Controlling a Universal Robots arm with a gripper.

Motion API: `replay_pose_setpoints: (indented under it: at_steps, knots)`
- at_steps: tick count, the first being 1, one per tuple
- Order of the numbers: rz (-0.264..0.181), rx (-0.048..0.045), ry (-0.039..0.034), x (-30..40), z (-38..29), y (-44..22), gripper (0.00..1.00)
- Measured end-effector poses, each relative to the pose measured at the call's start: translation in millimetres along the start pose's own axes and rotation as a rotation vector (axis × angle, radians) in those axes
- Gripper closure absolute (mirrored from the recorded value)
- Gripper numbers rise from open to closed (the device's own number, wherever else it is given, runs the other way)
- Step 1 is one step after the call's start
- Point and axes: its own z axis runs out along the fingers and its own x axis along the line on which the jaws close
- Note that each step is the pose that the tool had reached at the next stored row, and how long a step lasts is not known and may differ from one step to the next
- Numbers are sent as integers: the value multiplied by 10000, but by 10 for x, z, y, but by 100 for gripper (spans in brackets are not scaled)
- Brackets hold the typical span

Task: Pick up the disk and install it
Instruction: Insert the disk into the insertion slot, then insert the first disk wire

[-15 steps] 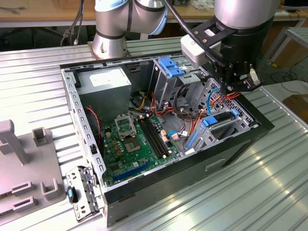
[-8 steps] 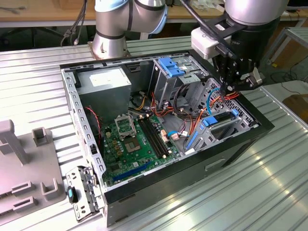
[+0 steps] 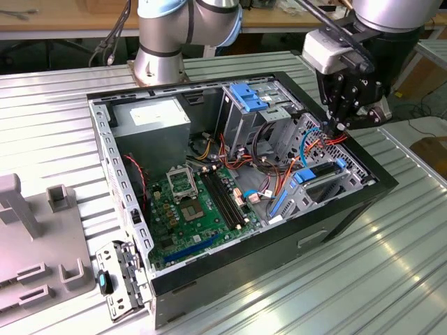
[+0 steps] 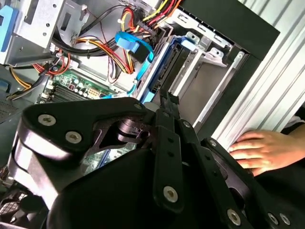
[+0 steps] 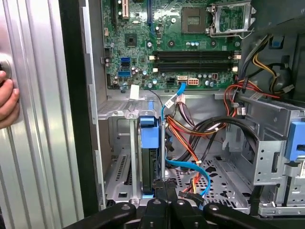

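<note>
End effector fingers together, tips at, prob. touching, near end of the disk, disk on edge w/ blue rails in grey drive cage, open PC case, motherboard beyond, person's hand on ribbed worktop beside case

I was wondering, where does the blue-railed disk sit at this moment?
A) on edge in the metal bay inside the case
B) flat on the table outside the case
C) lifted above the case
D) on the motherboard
A: in the first wrist view the disk stands on edge inside the metal bay, with the gripper close beside it.
</note>
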Motion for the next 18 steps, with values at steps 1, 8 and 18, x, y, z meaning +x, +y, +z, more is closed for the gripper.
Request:
replay_pose_setpoints:
  at_steps: [1,8,18]
  knots:
    - [2,-171,-1,-1,18,-68,89]
    - [1,-402,4,-2,40,-169,89]
    - [-1,-405,4,-2,45,-190,89]
